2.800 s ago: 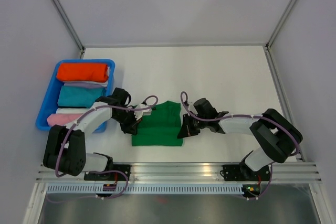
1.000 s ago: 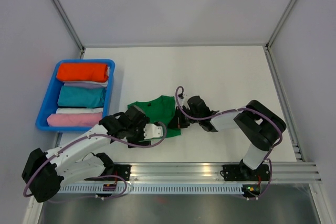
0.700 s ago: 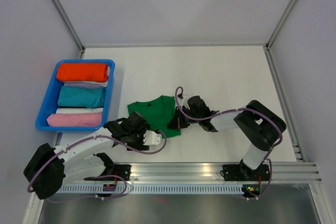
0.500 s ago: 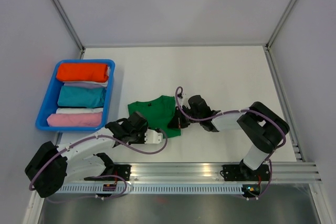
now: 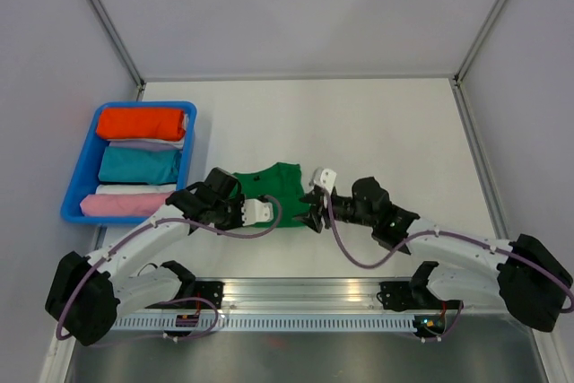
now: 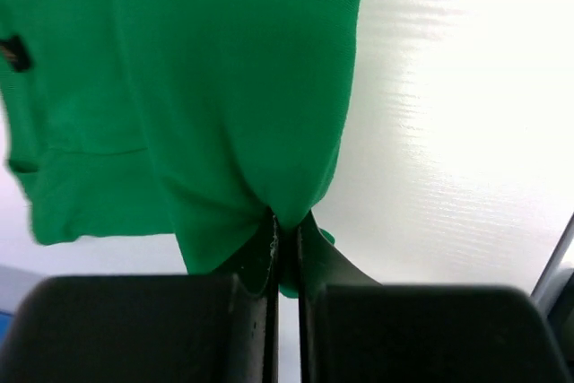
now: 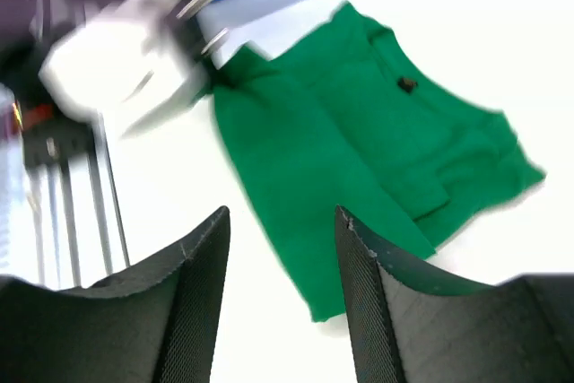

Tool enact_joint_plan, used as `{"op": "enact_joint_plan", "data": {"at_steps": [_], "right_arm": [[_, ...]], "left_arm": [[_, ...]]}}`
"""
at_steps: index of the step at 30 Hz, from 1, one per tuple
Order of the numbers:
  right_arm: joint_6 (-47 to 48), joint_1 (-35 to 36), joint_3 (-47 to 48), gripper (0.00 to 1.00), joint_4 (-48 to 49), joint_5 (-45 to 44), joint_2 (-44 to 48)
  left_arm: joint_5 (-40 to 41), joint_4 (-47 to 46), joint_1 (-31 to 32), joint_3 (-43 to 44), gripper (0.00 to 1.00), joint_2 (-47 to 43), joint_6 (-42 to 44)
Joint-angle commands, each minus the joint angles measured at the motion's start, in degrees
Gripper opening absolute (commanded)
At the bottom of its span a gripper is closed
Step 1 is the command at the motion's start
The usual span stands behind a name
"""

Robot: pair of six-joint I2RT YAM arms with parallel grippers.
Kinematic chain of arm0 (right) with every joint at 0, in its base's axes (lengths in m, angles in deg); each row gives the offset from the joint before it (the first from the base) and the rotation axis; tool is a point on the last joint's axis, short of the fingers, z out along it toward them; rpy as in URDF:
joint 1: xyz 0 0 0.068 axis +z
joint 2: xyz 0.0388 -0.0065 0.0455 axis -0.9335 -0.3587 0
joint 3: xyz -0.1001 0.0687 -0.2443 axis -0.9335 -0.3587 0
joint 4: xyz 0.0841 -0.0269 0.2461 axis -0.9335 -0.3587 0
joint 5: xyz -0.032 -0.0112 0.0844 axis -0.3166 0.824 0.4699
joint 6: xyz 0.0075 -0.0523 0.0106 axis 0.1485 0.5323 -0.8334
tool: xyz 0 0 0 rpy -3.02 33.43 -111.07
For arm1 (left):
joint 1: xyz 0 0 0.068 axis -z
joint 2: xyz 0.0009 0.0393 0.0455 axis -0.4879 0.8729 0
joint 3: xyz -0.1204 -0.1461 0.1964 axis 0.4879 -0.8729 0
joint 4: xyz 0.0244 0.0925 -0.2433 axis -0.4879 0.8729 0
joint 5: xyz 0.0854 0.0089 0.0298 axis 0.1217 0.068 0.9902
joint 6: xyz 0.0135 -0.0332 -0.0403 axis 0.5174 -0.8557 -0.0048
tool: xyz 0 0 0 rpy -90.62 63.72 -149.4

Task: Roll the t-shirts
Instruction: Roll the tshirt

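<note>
The green t-shirt (image 5: 280, 190) lies partly folded on the white table, between my two grippers. My left gripper (image 5: 265, 214) is at its near left corner. In the left wrist view the left gripper (image 6: 287, 226) is shut on a bunched corner of the t-shirt (image 6: 179, 78), which hangs away from the fingers. My right gripper (image 5: 314, 215) is at the shirt's near right edge. The right wrist view shows the right gripper (image 7: 281, 217) open well above the table, with the t-shirt (image 7: 359, 150) lying beyond its fingertips and nothing between them.
A blue bin (image 5: 81, 211) at the left holds rolled cloths: orange-red (image 5: 143, 123), teal (image 5: 139, 165) and pink (image 5: 126, 204). A metal rail (image 5: 305, 289) runs along the near edge. Grey walls stand on three sides.
My left gripper has shut on the shirt's near left corner and holds it. The right gripper has opened, let go of the shirt and moved up.
</note>
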Motion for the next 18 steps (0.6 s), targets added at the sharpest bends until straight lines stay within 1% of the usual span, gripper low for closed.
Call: {"op": "enact_joint_plan", "data": {"at_steps": [1, 2, 4, 5, 6, 8, 10, 12, 15, 18], "right_arm": [[28.38, 5.25, -7.38, 0.59, 2.26, -1.99, 4.52], [31.93, 6.06, -8.54, 0.62, 2.62, -0.94, 5.66], [36.25, 8.86, -10.22, 0.65, 1.84, -1.8, 5.5], [38.18, 9.83, -10.22, 0.65, 1.66, -3.38, 4.02], [38.81, 11.67, -10.14, 0.65, 1.66, -8.09, 2.96], [40.57, 13.09, -10.4, 0.66, 3.58, -11.81, 0.07], [40.4, 13.53, -11.36, 0.67, 8.66, -16.38, -2.74], [40.49, 13.62, -10.06, 0.68, 9.92, -18.5, -4.86], [41.1, 13.53, -6.8, 0.68, 7.29, -17.46, -9.95], [39.97, 13.53, -4.16, 0.65, 3.69, -19.21, -16.71]], "left_arm": [[-9.97, 5.13, -2.24, 4.19, 0.02, -1.05, 2.18], [-10.16, 5.13, -2.5, 4.19, 0.02, -1.13, 2.27], [-10.33, 5.13, -2.68, 4.02, 0.02, -1.13, 2.45], [-10.42, 5.13, -2.86, 3.93, 0.02, -0.87, 2.63], [-10.42, 5.13, -3.21, 3.84, 0.02, -0.96, 2.71], [-10.51, 5.13, -3.73, 3.67, 0.02, -0.96, 3.33], [-10.68, 5.13, -3.83, 3.58, 0.02, -0.96, 3.59], [-10.77, 5.22, -4.0, 3.49, 0.02, -0.96, 3.68], [-10.86, 5.13, -4.35, 3.58, 0.02, -0.78, 3.94], [-11.12, 5.39, -4.79, 3.75, 0.02, -1.04, 3.95]]}}
